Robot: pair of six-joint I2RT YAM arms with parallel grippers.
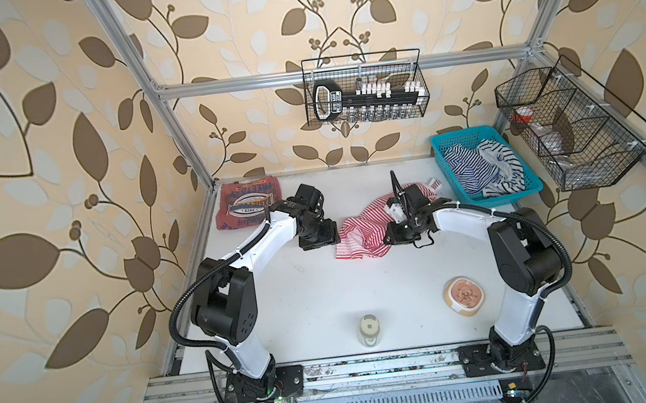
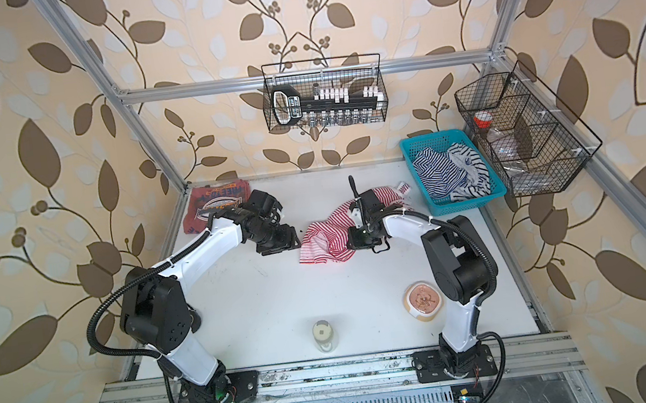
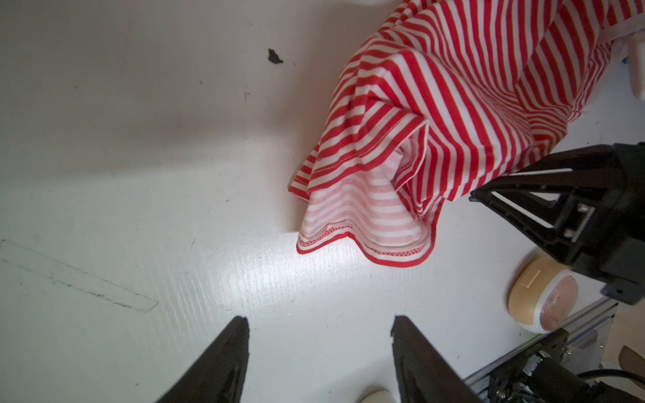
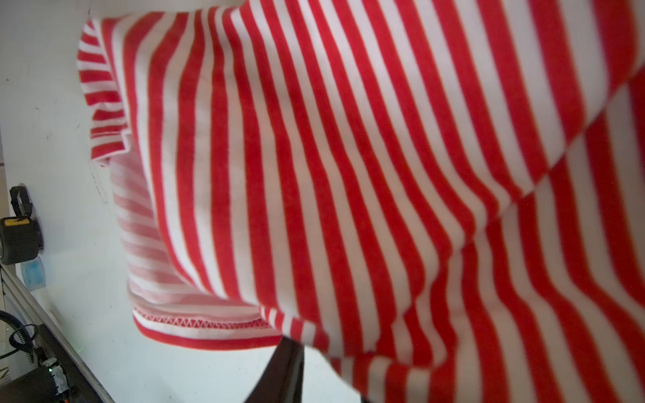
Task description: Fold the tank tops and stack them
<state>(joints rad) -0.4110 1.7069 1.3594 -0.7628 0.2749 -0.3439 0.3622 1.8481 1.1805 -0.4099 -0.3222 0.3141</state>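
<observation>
- The red-and-white striped tank top [image 1: 355,236] [image 2: 320,244] [image 3: 453,104] [image 4: 349,174] lies crumpled on the tabletop [image 1: 303,297] between the two tools. One part rises like a tent toward the right tool, and its hem rests on the surface
- The right tool [image 1: 396,235] [image 2: 361,239] is partly open at that raised fold; in its wrist view the cloth hides all but one finger [image 4: 282,370]
- The left tool [image 3: 319,321] [image 1: 319,236] stands released, fingers apart over bare tabletop, near the hem and not touching it
- The brick-red tank top [image 1: 248,203] [image 2: 215,207] with the 1973 print lies folded flat beyond the left tool, at the tabletop's far corner, partly hidden by that arm
- Beyond the right tool, a blue basket [image 1: 468,138] holds navy-and-white striped cloth [image 1: 472,171]
- Nearer the arm bases than either tool, a clear jar [image 1: 369,328] and a tan bowl [image 1: 464,294] stand well apart from both tops
</observation>
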